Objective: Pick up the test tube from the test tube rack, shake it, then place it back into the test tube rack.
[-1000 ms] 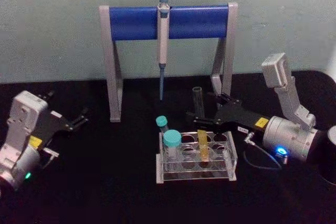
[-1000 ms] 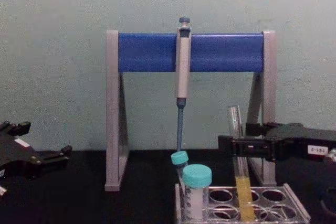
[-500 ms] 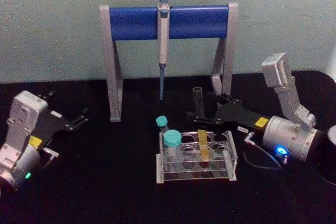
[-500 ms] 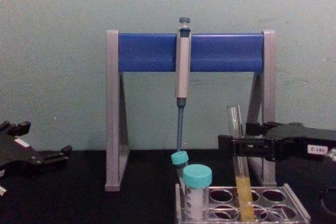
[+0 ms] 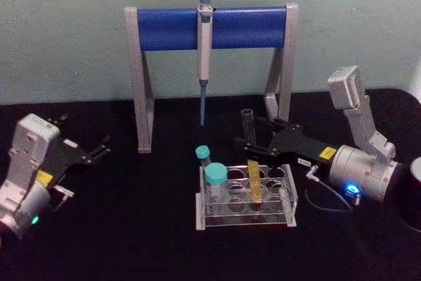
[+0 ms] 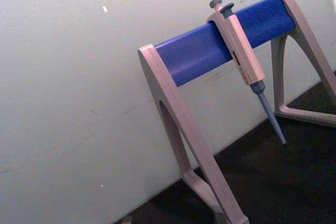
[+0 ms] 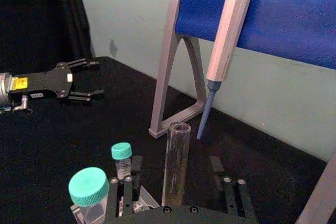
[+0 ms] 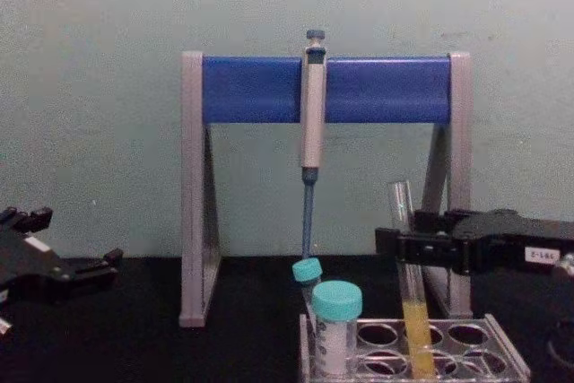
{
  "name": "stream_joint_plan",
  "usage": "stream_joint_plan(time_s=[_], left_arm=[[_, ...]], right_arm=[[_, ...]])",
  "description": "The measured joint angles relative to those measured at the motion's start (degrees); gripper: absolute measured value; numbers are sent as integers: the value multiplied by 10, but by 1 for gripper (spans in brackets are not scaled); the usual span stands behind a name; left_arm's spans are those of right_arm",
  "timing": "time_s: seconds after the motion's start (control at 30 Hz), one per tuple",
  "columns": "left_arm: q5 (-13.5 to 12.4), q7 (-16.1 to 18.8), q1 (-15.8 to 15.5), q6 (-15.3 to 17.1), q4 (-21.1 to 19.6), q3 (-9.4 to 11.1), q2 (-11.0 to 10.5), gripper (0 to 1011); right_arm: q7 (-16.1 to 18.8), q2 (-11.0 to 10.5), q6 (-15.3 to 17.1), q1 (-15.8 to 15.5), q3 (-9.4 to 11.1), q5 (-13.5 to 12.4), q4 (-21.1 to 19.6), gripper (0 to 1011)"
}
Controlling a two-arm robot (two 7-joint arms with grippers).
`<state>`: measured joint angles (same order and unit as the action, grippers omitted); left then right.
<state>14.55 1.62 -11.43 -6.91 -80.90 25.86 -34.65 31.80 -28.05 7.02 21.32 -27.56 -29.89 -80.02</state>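
The test tube (image 5: pixel 248 123) stands upright in a back hole of the clear test tube rack (image 5: pixel 289 212), with yellow-orange liquid (image 8: pixel 417 338) in its lower part. My right gripper (image 5: pixel 250 133) reaches in from the right at the tube's upper half. It is open. Its fingers stand on either side of the glass (image 7: pixel 176 156), with a gap showing on each side. From the side, the dark fingers (image 8: pixel 395 247) cross the tube (image 8: pixel 402 213) above the rack (image 8: pixel 502 356). My left gripper (image 5: pixel 99 148) rests open at the far left of the table.
Behind the rack stands a grey-and-blue stand (image 5: pixel 164 27) with a pipette (image 5: pixel 204 44) hanging from it. Two teal-capped tubes (image 5: pixel 215 174) fill the rack's left holes. A cable (image 5: pixel 322 205) loops beside my right wrist, and a dark cylinder (image 5: pixel 414 192) sits at the right edge.
My right gripper has begun to close around the tube. The tube stays standing in the rack, and the left arm has barely moved.
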Motion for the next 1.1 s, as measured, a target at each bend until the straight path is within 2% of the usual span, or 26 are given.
stream_joint_plan(time_s=[0.07,0.23,0.3,0.33,0.4,0.47,0.53,0.57,0.67,1.1], left_arm=[[0,0,0,0,0,0,0,1001],[0,0,0,0,0,0,0,1001],[0,0,0,0,0,0,0,1001],[0,0,0,0,0,0,0,1001],[0,0,0,0,0,0,0,1001],[0,0,0,0,0,0,0,1001],[0,0,0,0,0,0,0,1001],[0,0,0,0,0,0,0,1001],[0,0,0,0,0,0,0,1001],[0,0,0,0,0,0,0,1001]], right_arm=[[0,0,0,0,0,0,0,786],[0,0,0,0,0,0,0,604],[0,0,0,0,0,0,0,566],[0,0,0,0,0,0,0,504],[0,0,0,0,0,0,0,469],[0,0,0,0,0,0,0,383],[0,0,0,0,0,0,0,338],[0,0,0,0,0,0,0,278],[0,0,0,0,0,0,0,230],[0,0,0,0,0,0,0,228]])
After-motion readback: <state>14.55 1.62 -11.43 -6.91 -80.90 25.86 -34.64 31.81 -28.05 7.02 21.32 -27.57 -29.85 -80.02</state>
